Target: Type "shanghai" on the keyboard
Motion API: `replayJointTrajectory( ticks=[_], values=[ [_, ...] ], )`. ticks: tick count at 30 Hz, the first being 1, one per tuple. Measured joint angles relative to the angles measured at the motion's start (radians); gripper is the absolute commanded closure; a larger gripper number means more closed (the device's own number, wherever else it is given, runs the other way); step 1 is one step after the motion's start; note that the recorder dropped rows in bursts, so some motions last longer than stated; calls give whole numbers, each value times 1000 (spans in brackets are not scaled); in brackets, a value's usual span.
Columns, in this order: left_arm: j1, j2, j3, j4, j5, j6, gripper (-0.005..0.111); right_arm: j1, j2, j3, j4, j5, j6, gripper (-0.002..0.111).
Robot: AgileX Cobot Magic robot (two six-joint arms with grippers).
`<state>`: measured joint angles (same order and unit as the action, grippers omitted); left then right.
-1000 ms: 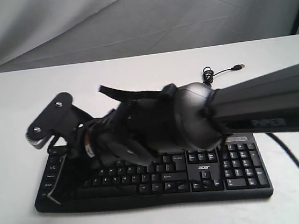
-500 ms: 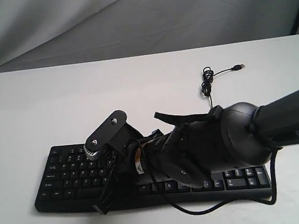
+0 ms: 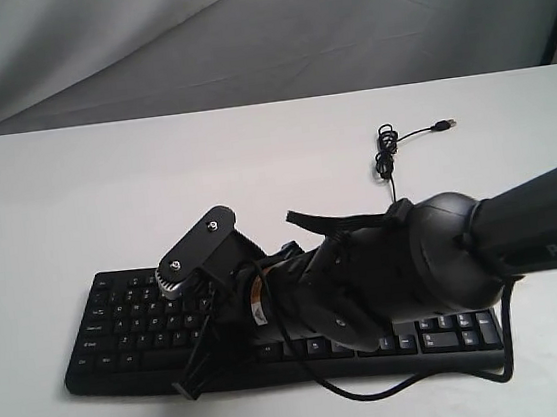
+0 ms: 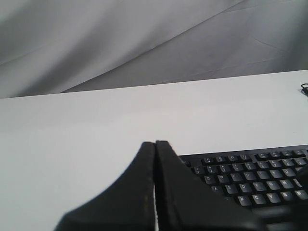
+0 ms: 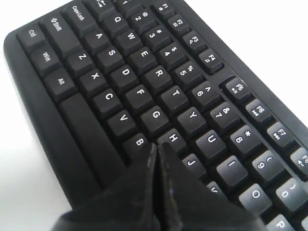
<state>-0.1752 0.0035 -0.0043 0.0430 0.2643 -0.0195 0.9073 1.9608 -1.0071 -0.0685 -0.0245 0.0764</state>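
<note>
The black keyboard (image 3: 131, 326) lies near the table's front edge, and my right arm covers its middle. My right gripper (image 3: 191, 387) reaches across from the right, angled down over the letter keys. In the right wrist view the keyboard (image 5: 144, 72) fills the frame. The right gripper (image 5: 156, 145) is shut with nothing in it, its tips just at the H key (image 5: 172, 138), beside B. My left gripper (image 4: 155, 143) is shut and empty, off the left end of the keyboard (image 4: 250, 178) over bare table. It does not show in the exterior view.
The keyboard's thin USB cable (image 3: 388, 151) lies coiled on the white table (image 3: 75, 191) behind the arm. A black arm cable (image 3: 409, 385) loops in front of the keyboard. Grey cloth (image 3: 238, 32) hangs behind the table.
My right gripper has swung from the keyboard's left end to the right, toward the middle letter keys, and come lower. Over the last half second it has barely moved.
</note>
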Motion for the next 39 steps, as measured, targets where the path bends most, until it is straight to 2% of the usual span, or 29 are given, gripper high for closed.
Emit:
replayJointTrajectory(
  ticks=[30,39],
  values=[
    [0,0,0,0,0,0,107,0,33,-3,1,-17,-14,108],
    [0,0,0,0,0,0,107,0,53,-183,3,100,-39,108]
  ],
)
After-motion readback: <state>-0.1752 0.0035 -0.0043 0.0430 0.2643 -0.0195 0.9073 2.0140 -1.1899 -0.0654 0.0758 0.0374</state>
